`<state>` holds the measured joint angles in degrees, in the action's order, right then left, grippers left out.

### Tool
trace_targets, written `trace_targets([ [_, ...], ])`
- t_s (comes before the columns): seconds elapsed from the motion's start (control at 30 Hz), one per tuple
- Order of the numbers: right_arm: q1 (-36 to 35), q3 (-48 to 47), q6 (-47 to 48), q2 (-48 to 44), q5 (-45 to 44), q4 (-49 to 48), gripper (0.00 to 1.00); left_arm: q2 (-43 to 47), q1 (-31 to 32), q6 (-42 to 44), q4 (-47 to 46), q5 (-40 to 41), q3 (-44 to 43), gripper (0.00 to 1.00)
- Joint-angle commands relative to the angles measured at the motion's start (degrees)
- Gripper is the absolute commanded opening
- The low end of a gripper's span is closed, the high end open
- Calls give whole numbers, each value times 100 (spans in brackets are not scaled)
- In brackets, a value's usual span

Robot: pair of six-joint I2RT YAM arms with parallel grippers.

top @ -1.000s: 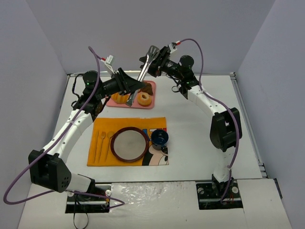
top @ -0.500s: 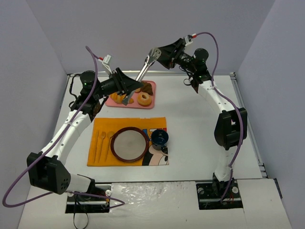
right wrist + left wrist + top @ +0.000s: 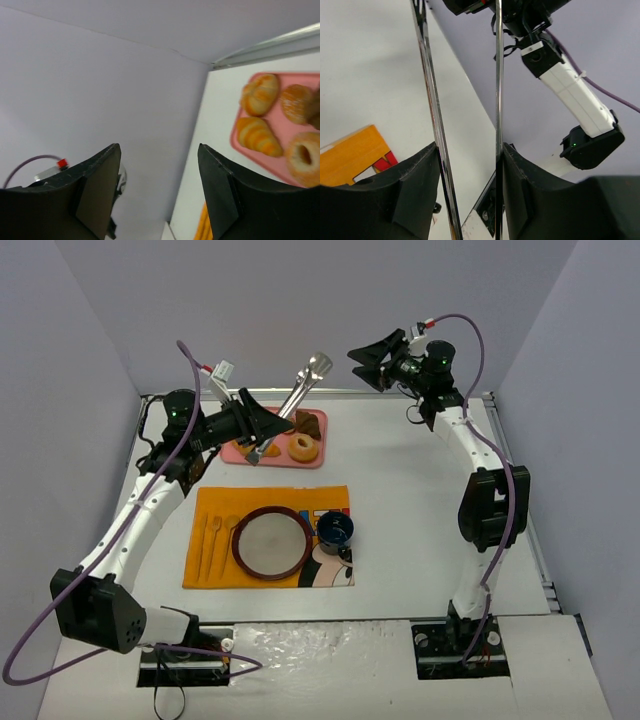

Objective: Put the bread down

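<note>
Simply white table (image 3: 415,505), lilac walls (image 3: 300,290).

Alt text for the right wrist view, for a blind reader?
The right gripper hangs open and empty against a purple wall. At right, a pink tray holds a bun, a croissant, a doughnut and another pastry.

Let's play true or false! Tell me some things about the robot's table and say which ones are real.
The left end effector holds the metal tongs. True.
The right end effector is squeezing a spoon. False: it is open and empty, up in the air.
The bread is on the plate. False: the plate is bare, and the bread lies on the pink tray.
A blue cup stands beside the plate. True.
</note>
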<state>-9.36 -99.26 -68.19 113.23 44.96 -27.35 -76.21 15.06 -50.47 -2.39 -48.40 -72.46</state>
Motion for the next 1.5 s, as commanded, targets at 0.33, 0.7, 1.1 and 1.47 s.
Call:
trace_targets([
  [0.33, -545, 1196, 2550, -1593, -1186, 2553, 60, -124, -74, 2422, 3537, 2023, -1547, 49],
  [0.7, -1139, 2245, 2901, -2049, -1813, 2673, 59, -738, -76, 2826, 4220, 3271, -1992, 49],
  [1.1, -1462, 2759, 3228, -2380, -2165, 2952, 58, -1559, -74, 2970, 4666, 4391, -2431, 48],
  [1.47, -1561, 3016, 3321, -2471, -2348, 3042, 57, -2165, 56, 2998, 5139, 4787, -2969, 48],
])
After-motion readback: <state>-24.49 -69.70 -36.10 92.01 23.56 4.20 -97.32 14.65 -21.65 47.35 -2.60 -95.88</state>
